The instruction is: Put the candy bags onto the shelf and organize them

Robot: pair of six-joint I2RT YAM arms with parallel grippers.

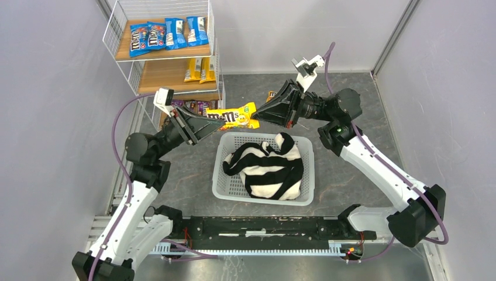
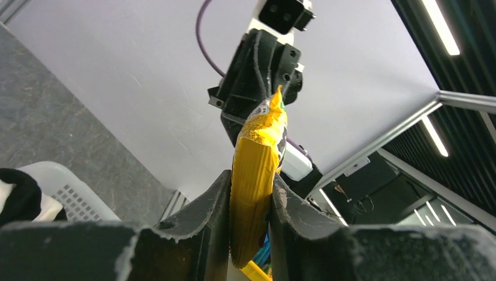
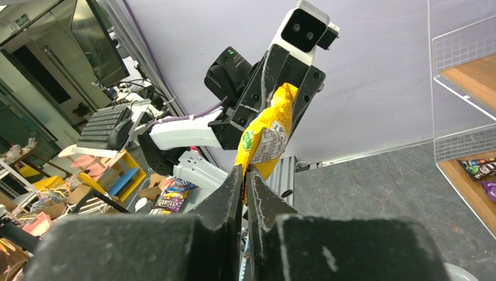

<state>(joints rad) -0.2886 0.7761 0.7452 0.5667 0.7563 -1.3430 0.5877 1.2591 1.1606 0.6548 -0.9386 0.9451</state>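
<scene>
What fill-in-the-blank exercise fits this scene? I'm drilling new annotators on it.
1. The left gripper and the right gripper both pinch the ___ candy bag.
2. The white basket holds a black-and-white ___ cloth.
3. The top board of the shelf carries four ___ candy bags.
Missing words: yellow; striped; blue.

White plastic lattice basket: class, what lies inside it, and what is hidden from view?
A crumpled black-and-white striped cloth fills most of the basket; bare lattice floor shows on the left. Whatever lies under the cloth is covered.
</scene>
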